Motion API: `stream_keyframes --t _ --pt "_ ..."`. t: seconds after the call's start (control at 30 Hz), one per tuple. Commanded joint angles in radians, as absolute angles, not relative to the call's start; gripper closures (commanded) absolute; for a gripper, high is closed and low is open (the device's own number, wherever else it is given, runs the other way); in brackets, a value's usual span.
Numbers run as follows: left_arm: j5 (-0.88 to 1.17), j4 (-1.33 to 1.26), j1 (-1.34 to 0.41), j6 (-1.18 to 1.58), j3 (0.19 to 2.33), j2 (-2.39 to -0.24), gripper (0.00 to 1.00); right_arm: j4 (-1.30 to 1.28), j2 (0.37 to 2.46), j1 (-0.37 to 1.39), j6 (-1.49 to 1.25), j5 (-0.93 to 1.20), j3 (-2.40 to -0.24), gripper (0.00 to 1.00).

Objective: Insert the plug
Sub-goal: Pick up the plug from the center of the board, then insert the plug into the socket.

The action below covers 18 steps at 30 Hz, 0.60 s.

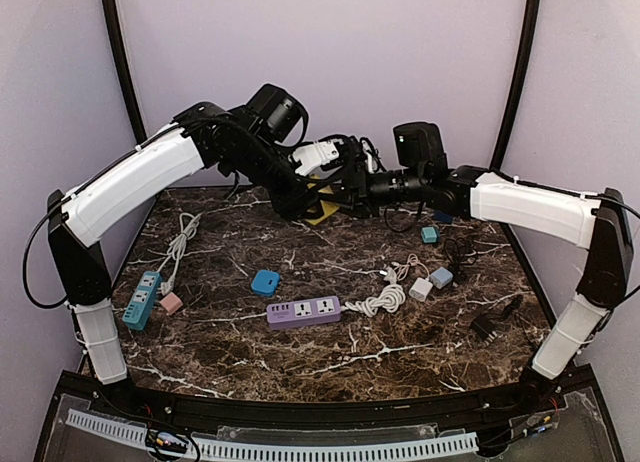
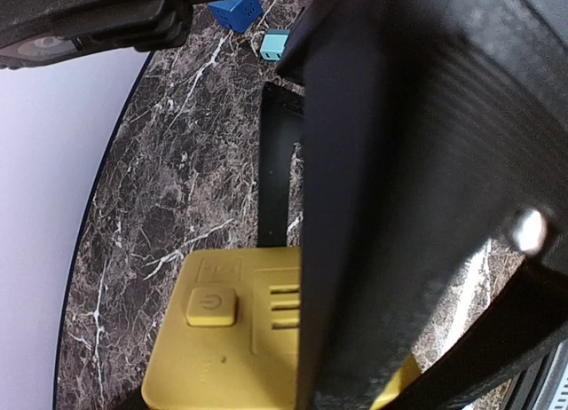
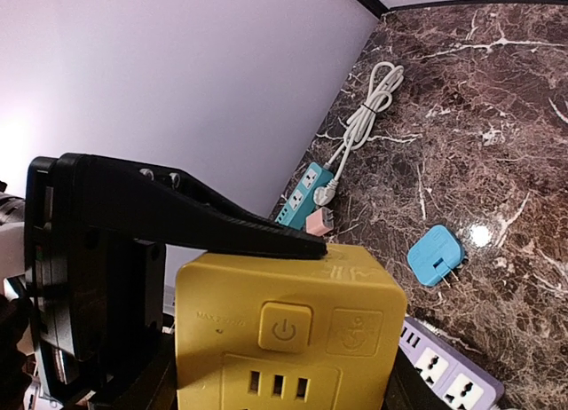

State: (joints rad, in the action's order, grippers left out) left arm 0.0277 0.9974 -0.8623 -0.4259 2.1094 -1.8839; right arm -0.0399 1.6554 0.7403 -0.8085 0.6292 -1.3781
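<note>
A yellow cube socket (image 1: 322,212) with a power button is held well above the table at the back centre. My right gripper (image 1: 350,192) is shut on its sides; in the right wrist view the cube (image 3: 284,321) fills the space between the gripper's (image 3: 284,388) fingers. My left gripper (image 1: 303,197) meets the cube from the left. One of its fingers (image 3: 222,228) lies along the cube's top face. In the left wrist view a finger (image 2: 399,206) of my right gripper hides half the cube (image 2: 222,339). A blue plug (image 1: 265,281) lies loose mid-table.
A purple power strip (image 1: 303,310) with a coiled white cord (image 1: 385,300) lies front centre. A teal strip (image 1: 142,299) and pink plug (image 1: 171,303) lie left. White (image 1: 420,289), grey-blue (image 1: 441,277), teal (image 1: 428,235) and black (image 1: 485,327) plugs lie right.
</note>
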Motion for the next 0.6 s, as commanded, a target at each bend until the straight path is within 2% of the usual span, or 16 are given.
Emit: stream_keyframes --t 0.0,0.03,0.07,0.13,0.17,0.23,0.4,0.57 --pt "0.053 0.988 -0.864 -0.431 2.098 -1.857 0.66 -0.026 1.637 0.738 -0.759 0.644 -1.357 0.93" --pt "0.053 0.992 -0.862 -0.43 2.095 -1.855 0.55 -0.037 1.631 0.738 -0.755 0.632 -1.348 1.0" --pt "0.054 1.001 -0.859 -0.426 2.092 -1.85 0.31 -0.053 1.625 0.738 -0.75 0.616 -1.339 1.0" --pt "0.077 1.023 -0.845 -0.411 2.086 -1.839 0.09 -0.101 1.612 0.739 -0.733 0.567 -1.328 1.0" --pt "0.09 1.033 -0.836 -0.405 2.084 -1.834 0.05 -0.133 1.605 0.739 -0.718 0.529 -1.327 1.0" --pt "0.166 1.072 -0.783 -0.388 2.056 -1.801 0.02 -0.261 1.589 0.765 -0.677 0.368 -1.34 1.0" --pt "0.225 1.041 -0.668 -0.38 1.868 -1.685 0.01 -0.522 1.623 0.912 -0.647 -0.075 -1.405 1.0" --pt "0.141 0.899 -0.574 -0.381 1.557 -1.593 0.01 -0.667 1.702 1.035 -0.742 -0.259 -1.442 1.0"
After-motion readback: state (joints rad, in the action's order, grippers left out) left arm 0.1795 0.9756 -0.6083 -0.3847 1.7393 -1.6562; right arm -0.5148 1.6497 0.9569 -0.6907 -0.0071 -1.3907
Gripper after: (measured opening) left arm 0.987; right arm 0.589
